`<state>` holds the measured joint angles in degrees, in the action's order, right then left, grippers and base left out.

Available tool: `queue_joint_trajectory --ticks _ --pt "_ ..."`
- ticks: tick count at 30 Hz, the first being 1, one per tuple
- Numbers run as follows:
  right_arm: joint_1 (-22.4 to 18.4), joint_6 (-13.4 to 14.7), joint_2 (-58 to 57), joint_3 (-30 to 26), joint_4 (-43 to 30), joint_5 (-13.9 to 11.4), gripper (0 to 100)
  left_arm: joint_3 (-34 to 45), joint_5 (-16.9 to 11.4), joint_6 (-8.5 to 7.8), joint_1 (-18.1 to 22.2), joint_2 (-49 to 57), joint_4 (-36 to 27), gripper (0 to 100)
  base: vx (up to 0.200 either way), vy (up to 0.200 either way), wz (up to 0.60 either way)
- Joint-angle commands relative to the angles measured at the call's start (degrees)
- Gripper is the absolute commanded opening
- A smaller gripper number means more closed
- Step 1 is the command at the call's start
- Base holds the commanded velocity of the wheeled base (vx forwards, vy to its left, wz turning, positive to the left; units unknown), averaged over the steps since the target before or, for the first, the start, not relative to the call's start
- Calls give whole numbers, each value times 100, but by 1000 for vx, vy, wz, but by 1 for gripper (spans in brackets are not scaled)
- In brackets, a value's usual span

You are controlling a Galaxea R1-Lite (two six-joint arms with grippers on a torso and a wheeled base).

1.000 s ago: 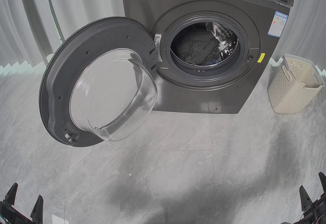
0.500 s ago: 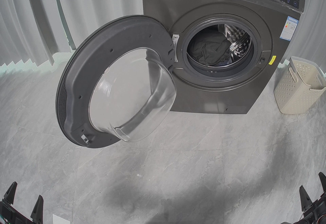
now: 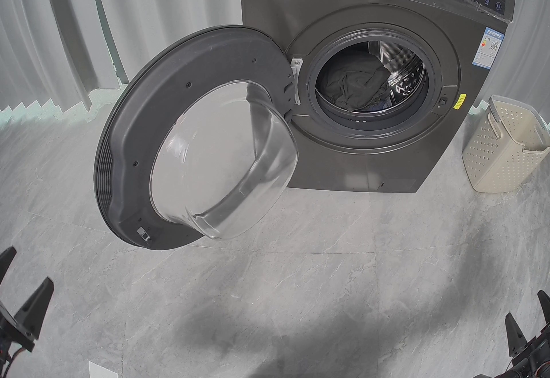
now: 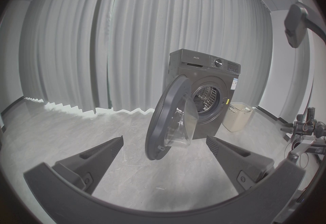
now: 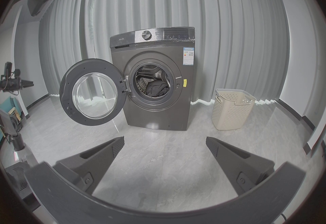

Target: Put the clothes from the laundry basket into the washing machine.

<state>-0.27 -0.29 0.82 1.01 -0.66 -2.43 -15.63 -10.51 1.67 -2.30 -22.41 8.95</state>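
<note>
So both arms are hanging low over the grey floor (image 3: 315,293), well back from everything. The left end effector (image 3: 27,267) has its fingers spread wide and nothing between them, totally released. Same for the right end effector (image 3: 525,307): spread apart and empty. The washing machine (image 3: 366,167) sits well ahead of both of them, up against the pale curtain (image 3: 154,6), a bit more toward the right end effector's side than the left's. Its round door (image 3: 137,138) is swung all the way open on the hinge and sticks out toward the left end effector, so that big clear bowl of a window is the closest thing in front of that one, though nowhere near touching. The clothes (image 3: 352,84) are a dark crumpled heap lying inside the drum, far forward of both end effectors. The laundry basket (image 3: 498,161), a cream perforated plastic one, stands upright on the floor just beside the machine, ahead of the right end effector and well apart from it. From where I'm looking I can't really see down into the basket.
</note>
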Motion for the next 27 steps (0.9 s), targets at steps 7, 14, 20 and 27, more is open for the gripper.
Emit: queue_joint_trajectory --ticks 7,14,20,27 --pt "0 3 -55 -84 -4 -4 100 -784 -628 0 -218 -4615 2928 100 0 0 0" --pt "0 3 -55 -84 4 -4 100 -1135 -645 -9 -235 -5248 3333 100 0 0 0" --pt "9 3 -55 -84 4 -4 100 -1329 -663 -9 -482 -5362 3342 100 0 0 0" --pt "9 3 -55 -84 4 -4 100 -1109 -953 88 -1536 -4870 3298 100 0 0 0"
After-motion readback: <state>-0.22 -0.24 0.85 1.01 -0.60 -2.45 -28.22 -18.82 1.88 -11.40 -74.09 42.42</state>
